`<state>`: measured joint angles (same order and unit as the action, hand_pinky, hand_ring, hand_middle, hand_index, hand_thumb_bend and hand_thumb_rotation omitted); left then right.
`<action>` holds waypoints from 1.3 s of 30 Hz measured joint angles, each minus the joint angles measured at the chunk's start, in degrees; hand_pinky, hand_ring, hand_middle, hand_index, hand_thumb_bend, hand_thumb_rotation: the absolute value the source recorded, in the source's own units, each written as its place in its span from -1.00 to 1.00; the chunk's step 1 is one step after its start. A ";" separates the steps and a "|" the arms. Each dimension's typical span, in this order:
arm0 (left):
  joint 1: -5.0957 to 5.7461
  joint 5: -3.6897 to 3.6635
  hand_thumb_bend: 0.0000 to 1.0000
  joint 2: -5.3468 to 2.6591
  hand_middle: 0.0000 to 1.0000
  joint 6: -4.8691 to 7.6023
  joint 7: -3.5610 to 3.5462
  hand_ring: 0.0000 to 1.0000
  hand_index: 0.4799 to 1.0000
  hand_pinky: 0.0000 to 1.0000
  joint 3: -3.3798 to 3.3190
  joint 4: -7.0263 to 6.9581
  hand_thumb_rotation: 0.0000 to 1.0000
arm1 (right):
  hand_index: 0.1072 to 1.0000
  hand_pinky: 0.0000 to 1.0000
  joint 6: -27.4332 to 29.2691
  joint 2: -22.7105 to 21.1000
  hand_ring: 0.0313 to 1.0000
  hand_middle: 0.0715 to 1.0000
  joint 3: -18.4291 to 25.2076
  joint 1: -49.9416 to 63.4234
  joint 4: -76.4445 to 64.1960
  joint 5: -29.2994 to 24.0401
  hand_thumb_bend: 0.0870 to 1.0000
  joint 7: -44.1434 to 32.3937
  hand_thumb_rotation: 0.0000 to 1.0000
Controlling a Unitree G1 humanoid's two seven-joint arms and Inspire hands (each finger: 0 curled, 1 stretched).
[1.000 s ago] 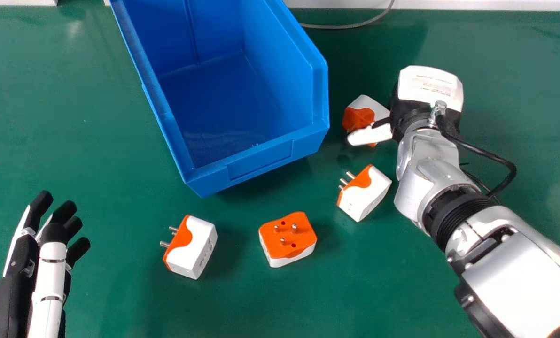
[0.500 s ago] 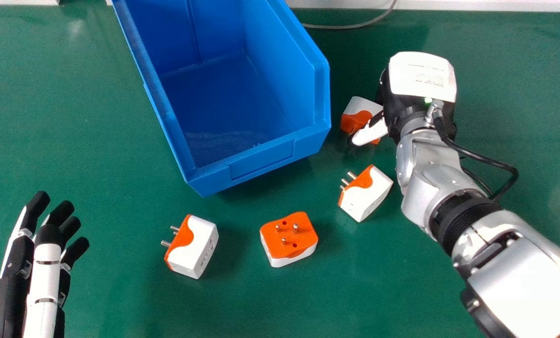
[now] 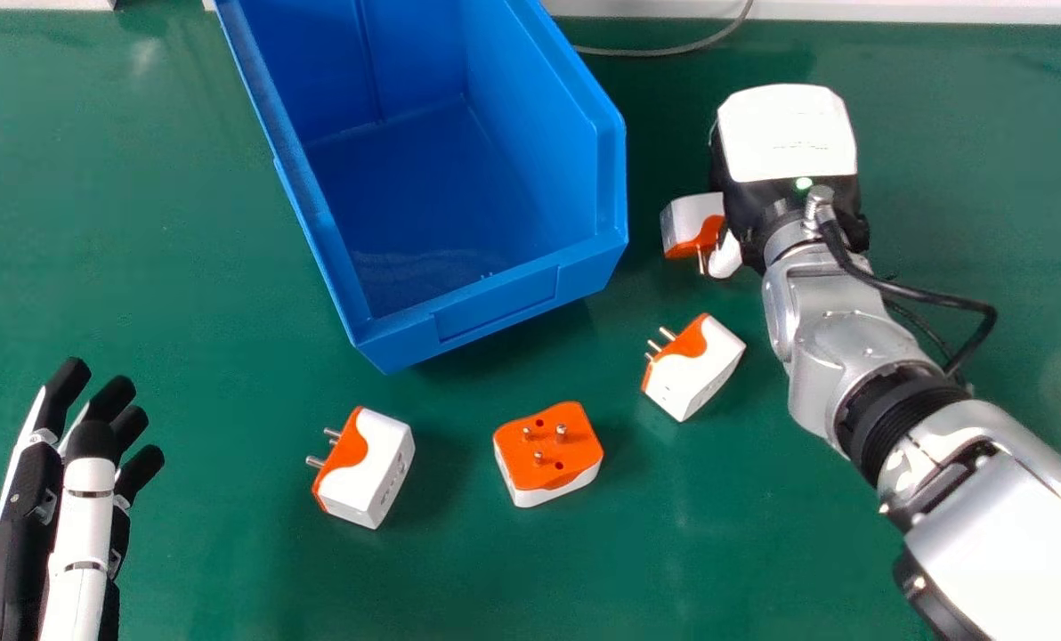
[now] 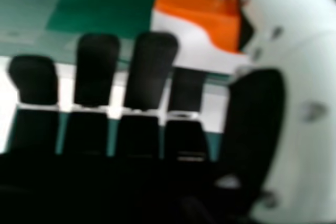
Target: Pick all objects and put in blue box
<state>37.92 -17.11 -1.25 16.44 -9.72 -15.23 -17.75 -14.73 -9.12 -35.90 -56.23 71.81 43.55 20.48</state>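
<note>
The step in hand looks like taking hold of the first plug adapter (image 3: 691, 214), which sits just right of the blue box (image 3: 495, 307) at the right hand (image 3: 787, 133). That hand is nearly shut, fingers (image 4: 151, 69) curled in and thumb (image 4: 302, 72) alongside the adapter — though the close view is soft, and I can't be sure whether they touch it. Next calls for closing fingers and thumb on the body, proving the grip with a small lift, then clearing the box's side wall. Three others wait outside the box: the right-hand adapter (image 3: 692, 367), the middle adapter (image 3: 548, 454) and the left-hand adapter (image 3: 366, 467) — the relaxed, empty left hand (image 3: 85, 507) is at lower left.
</note>
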 measured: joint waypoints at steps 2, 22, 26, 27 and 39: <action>-0.06 0.02 -0.04 0.00 0.79 0.01 -0.02 0.80 0.69 0.76 0.00 0.00 0.43 | -0.08 -0.49 0.32 -0.03 -0.26 -0.09 0.39 0.00 -0.07 -0.23 -0.07 0.18 -0.97; -0.26 0.44 -0.06 -0.01 0.77 0.08 0.12 0.78 0.66 0.73 0.00 0.17 0.42 | -0.13 -0.54 -0.24 -1.44 -0.21 -0.05 0.20 0.56 -1.22 1.13 -0.08 0.32 -1.00; -0.65 1.07 -0.06 0.00 0.77 0.07 0.21 0.78 0.65 0.73 0.00 0.17 0.42 | -0.13 -0.55 0.62 -1.74 -0.21 -0.05 2.82 0.84 -2.80 -1.36 -0.08 -0.29 -1.00; -0.66 1.24 -0.05 0.00 0.77 0.07 0.25 0.77 0.65 0.72 0.00 0.17 0.42 | -0.14 -0.57 0.56 -1.74 -0.21 -0.05 3.84 0.89 -3.06 -2.40 -0.07 -0.28 -1.00; -0.73 1.30 -0.05 -0.01 0.77 -0.48 0.55 0.77 0.64 0.73 -0.21 0.19 0.43 | -0.05 -0.51 1.53 -2.97 -0.22 -0.09 4.82 1.51 -6.36 -2.70 -0.09 -0.67 -1.00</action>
<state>37.20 -15.81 -1.26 15.95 -9.16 -15.44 -17.56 -13.21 -12.08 -31.08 -54.72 65.45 40.86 19.81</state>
